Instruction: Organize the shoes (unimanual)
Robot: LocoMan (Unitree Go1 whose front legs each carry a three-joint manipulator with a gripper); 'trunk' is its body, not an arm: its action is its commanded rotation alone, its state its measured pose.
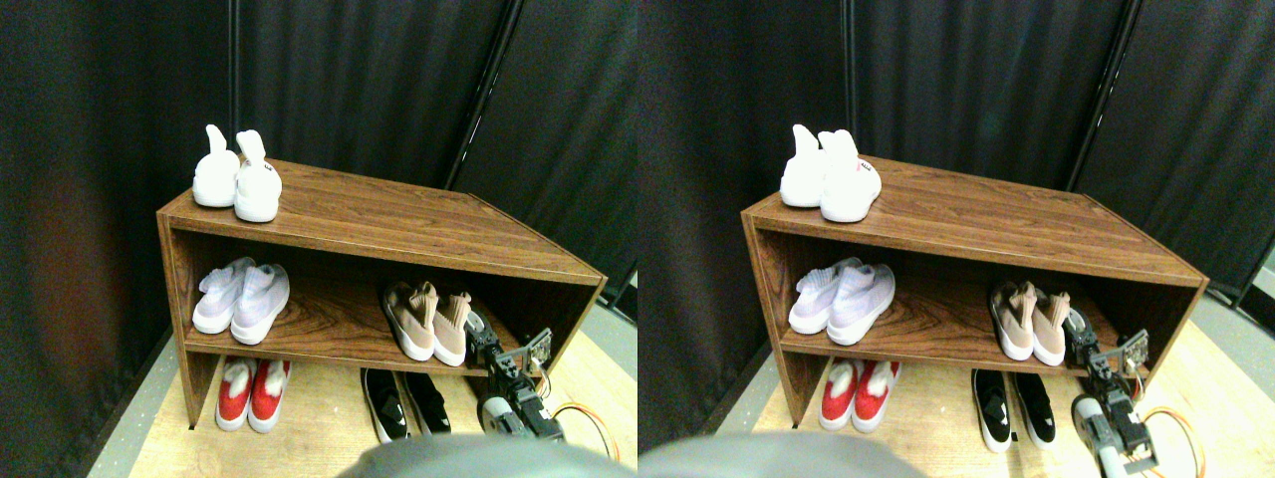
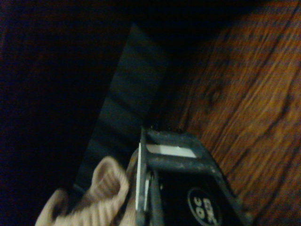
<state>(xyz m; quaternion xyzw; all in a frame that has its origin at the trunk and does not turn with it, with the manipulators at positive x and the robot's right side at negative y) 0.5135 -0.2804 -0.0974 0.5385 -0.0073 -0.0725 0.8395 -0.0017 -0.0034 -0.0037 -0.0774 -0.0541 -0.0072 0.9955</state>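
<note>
Shoes (image 1: 430, 321): the tan pair stands together on the middle shelf (image 1: 329, 334), toward its right end.
My gripper (image 1: 485, 344): just right of the pair; I cannot tell my jaws' spread.
Risk: nudging the nearer shoe crooked, or snagging its ribbed collar (image 2: 106, 188).

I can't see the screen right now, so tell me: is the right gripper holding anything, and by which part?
Cannot be told. The right gripper sits against the right beige-tan sneaker on the middle shelf, beside its ribbed collar, but no grip shows.
</note>
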